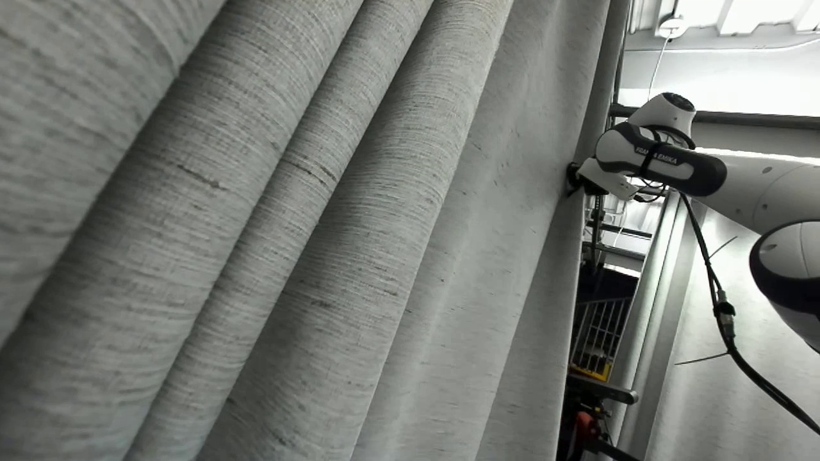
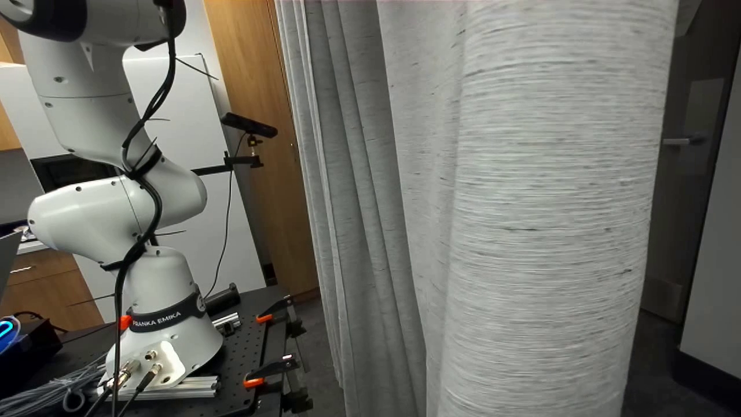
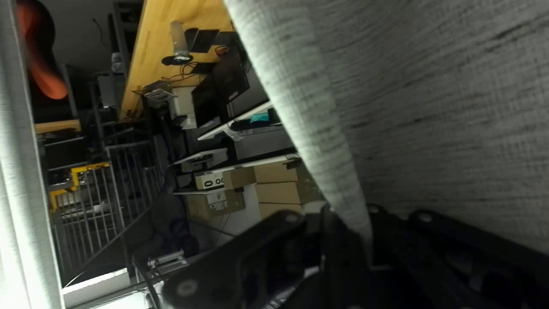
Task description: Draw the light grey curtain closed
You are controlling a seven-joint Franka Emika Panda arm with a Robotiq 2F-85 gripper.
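The light grey curtain (image 1: 397, 211) fills most of an exterior view in deep, slanting pleats. It also hangs in broad folds on the right of an exterior view (image 2: 556, 202). In the wrist view the curtain (image 3: 441, 107) covers the right side, and its edge runs down between the fingers. My gripper (image 3: 351, 227) is shut on this edge; the fingertips are dark and partly hidden by cloth. In an exterior view the gripper (image 1: 573, 178) is small, at the curtain's right edge. A second pale panel hangs at the wrist view's left (image 3: 19, 180), with a gap between.
Through the gap show a wooden desk (image 3: 167, 17), cardboard boxes (image 3: 276, 192) and a metal railing (image 3: 90, 214). A camera on a stand (image 2: 249, 125) and clamps (image 2: 271, 372) on the black table (image 2: 249, 324) are near the arm base. Cables (image 1: 724, 314) hang from the arm.
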